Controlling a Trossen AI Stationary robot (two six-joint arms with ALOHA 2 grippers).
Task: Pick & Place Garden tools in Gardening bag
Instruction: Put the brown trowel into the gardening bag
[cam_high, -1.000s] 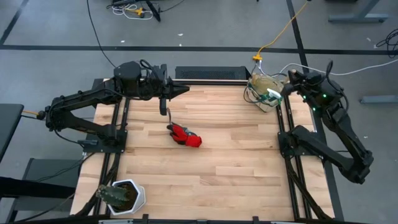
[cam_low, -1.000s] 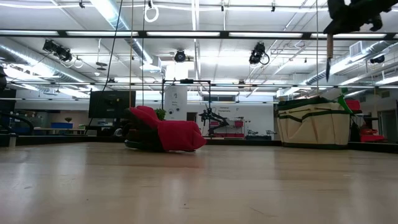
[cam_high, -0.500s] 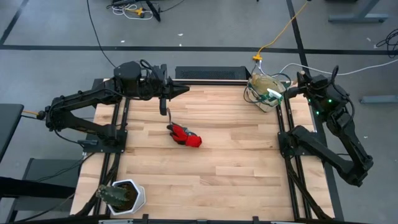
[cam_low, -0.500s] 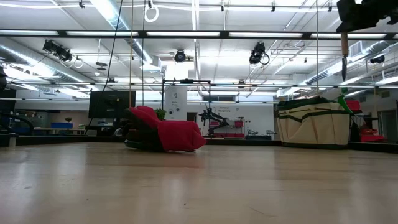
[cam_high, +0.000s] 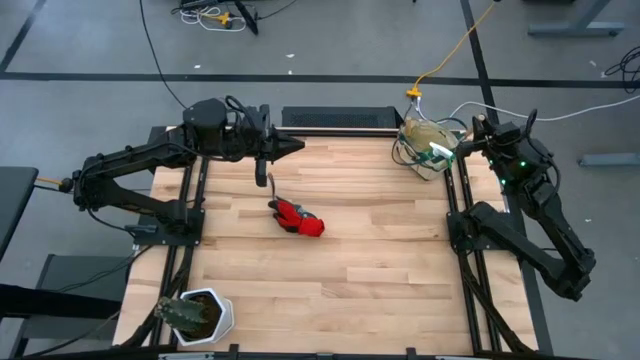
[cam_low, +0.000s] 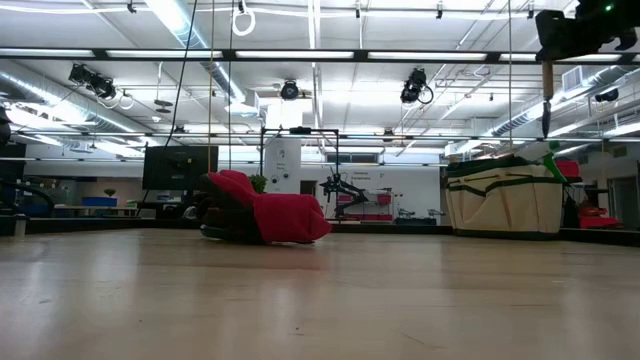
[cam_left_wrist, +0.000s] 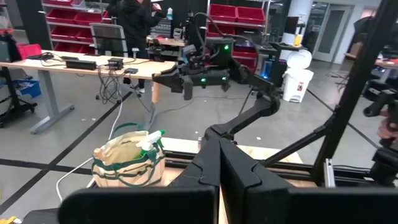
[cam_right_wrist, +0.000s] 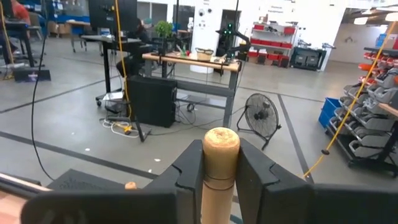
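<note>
High view: I see the gardening bag (cam_high: 428, 147) at the far right corner of the worktop (cam_high: 370, 260), with the right gripper (cam_high: 468, 139) just beside it, toward the worktop's edge. The red glove (cam_high: 297, 216) lies well apart from the bag, mid-worktop. The left gripper (cam_high: 293, 146) waits at the far edge, fingers clenched on nothing. A white pot (cam_high: 200, 315) stands at the near corner, farthest from the bag.

Low view: I see the right gripper (cam_low: 546, 62) hanging above the bag (cam_low: 505, 197), a wooden-handled hand tool (cam_low: 546, 97) pointing down from it, its tip clear of the bag's top. The glove (cam_low: 268, 215) rests on the worktop, well apart from the bag.

Left wrist view: I see the bag (cam_left_wrist: 129, 163) with a green watering vessel (cam_left_wrist: 151, 137) sticking out of it, and the right gripper (cam_left_wrist: 186, 83) above it.

Right wrist view: My right fingers (cam_right_wrist: 188, 170) grasp the tool's wooden handle (cam_right_wrist: 220, 163) on both sides.
</note>
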